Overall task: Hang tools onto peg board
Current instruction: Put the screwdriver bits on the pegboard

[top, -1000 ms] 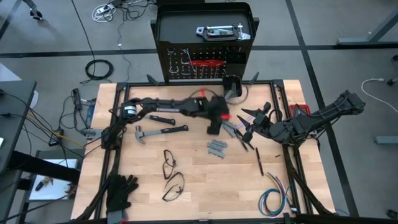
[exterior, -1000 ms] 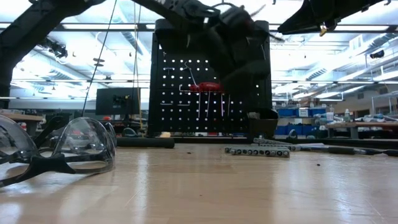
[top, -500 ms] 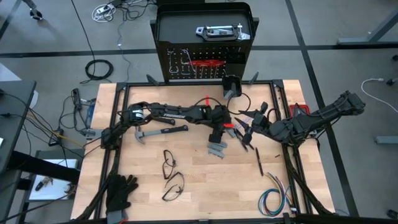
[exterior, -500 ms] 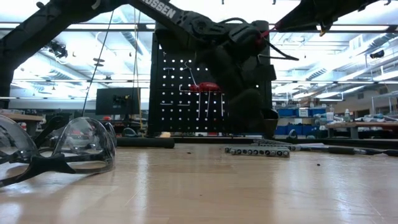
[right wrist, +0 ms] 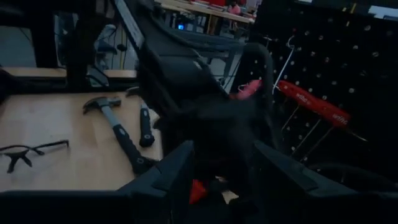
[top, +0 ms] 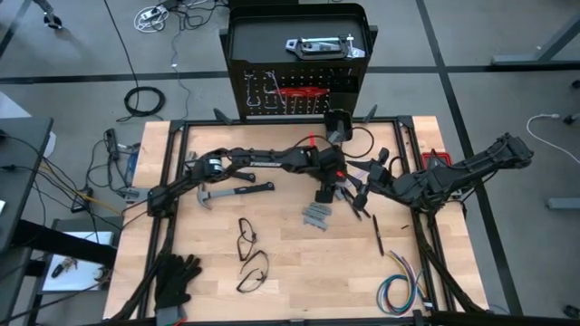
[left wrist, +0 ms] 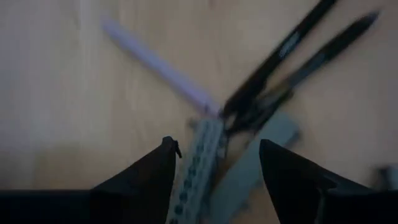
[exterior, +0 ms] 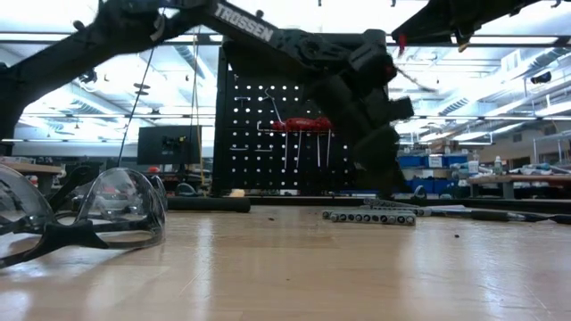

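The grey metal pieces [top: 316,215] lay flat on the tabletop [top: 290,272], well in front of the peg board [top: 294,91]. The left hand [top: 324,195] hung just behind the pieces with its fingers [left wrist: 146,180] spread apart and nothing held between them. The right hand [top: 358,196] waited close beside the left hand; it was partly spread. A hammer [top: 231,192] lay near the pieces, on the left arm's side.
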Controlling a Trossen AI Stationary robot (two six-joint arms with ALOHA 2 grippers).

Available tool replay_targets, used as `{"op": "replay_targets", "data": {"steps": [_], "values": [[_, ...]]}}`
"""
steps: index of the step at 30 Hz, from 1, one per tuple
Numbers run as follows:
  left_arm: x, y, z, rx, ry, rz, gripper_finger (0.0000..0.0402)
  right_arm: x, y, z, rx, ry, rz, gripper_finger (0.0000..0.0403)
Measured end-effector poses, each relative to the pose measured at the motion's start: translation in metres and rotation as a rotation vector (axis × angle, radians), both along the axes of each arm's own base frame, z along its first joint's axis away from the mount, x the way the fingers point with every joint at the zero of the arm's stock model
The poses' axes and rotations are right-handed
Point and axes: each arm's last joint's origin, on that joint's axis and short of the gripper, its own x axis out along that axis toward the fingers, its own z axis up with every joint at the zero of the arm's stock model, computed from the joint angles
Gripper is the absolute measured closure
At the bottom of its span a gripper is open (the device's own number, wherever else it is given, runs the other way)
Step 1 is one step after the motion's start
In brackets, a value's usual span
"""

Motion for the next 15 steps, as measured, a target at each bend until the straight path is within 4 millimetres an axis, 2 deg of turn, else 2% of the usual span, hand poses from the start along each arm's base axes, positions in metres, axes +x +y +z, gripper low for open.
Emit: {"op": "replay_targets", "data": {"steps": [2,4,8,11,15], "values": [[0.002,0.011,-0.008,-0.040,0.039,0.032,0.0175,0.000,0.000,0.000,-0.001,0.002,0.000,0.0238],[0.000,0.019,-0.009,-0.066,0.084,0.044,0.0175,0.000,0.001,0.000,-0.001,0.001,0.004,0.0238],[-0.006,0.026,-0.016,-0.163,0.181,0.043,0.0185,0.000,0.001,-0.001,-0.003,0.007,0.005,0.0238],[-0.009,0.018,-0.018,-0.185,0.231,0.004,0.0224,0.000,0.001,-0.001,-0.004,0.011,0.005,0.0238],[-0.008,-0.002,-0.013,-0.127,0.281,-0.061,0.0315,0.000,0.001,-0.002,-0.001,0.015,0.004,0.0238]]}}
